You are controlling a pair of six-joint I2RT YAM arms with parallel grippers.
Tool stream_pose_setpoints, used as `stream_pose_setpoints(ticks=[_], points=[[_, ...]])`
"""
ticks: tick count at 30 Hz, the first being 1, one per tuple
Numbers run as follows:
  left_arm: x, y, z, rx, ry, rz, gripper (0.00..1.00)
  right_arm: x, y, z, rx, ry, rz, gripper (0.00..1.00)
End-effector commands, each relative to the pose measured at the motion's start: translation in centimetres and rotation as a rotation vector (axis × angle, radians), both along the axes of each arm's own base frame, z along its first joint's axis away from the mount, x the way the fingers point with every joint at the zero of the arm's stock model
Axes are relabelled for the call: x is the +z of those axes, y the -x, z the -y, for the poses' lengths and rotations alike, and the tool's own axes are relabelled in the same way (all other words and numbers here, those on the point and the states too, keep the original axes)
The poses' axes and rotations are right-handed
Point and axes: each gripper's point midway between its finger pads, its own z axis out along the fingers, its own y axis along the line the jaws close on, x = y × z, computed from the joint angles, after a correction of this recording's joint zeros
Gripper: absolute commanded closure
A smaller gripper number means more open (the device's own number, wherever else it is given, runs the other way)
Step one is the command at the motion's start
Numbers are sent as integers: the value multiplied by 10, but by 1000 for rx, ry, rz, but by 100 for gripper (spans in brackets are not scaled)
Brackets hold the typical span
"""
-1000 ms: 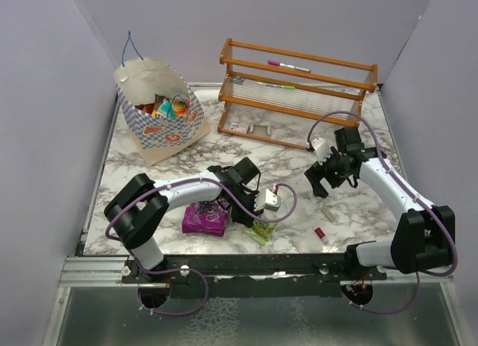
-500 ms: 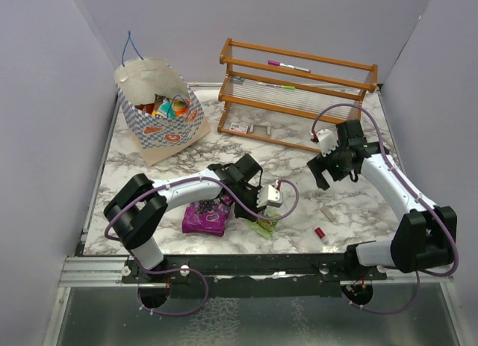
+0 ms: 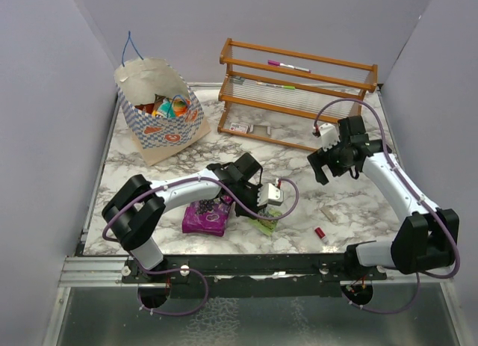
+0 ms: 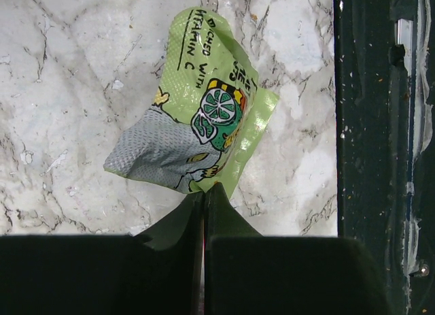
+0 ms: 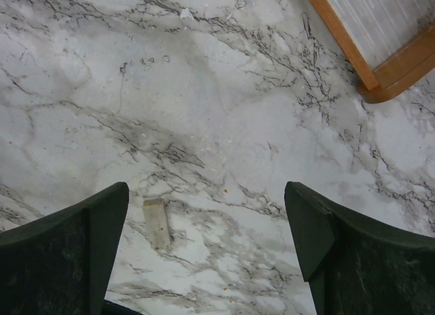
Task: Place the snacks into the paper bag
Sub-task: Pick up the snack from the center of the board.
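Right gripper (image 5: pixel 205 192) shifted toward wooden rack (image 5: pixel 380 63), jaws wide; left gripper (image 4: pixel 205 192) pinching crinkly light-green packet (image 4: pixel 197 111) edge.

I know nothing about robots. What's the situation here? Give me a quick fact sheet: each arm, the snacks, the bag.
Left gripper: shut on the edge of a light-green packet
Right gripper: open, empty, over the table near a beige stick
Outside the bag: purple packet, lying beside the left arm
Paper bag: far left, upright, open
Bagged snacks: several, colours mixed
Rack: at the back, right of the bag
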Motion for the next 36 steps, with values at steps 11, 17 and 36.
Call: stream_pose_setpoints(ticks=[11,17,36], points=[[21,-10,13,-11,62,72,100,66,-30,-14,-6,-98,197,3],[28,-14,15,-5,77,96,100,38,2,7,-4,6,138,2],[27,-17,16,-20,62,101,100,46,20,-21,327,-53,157,1]])
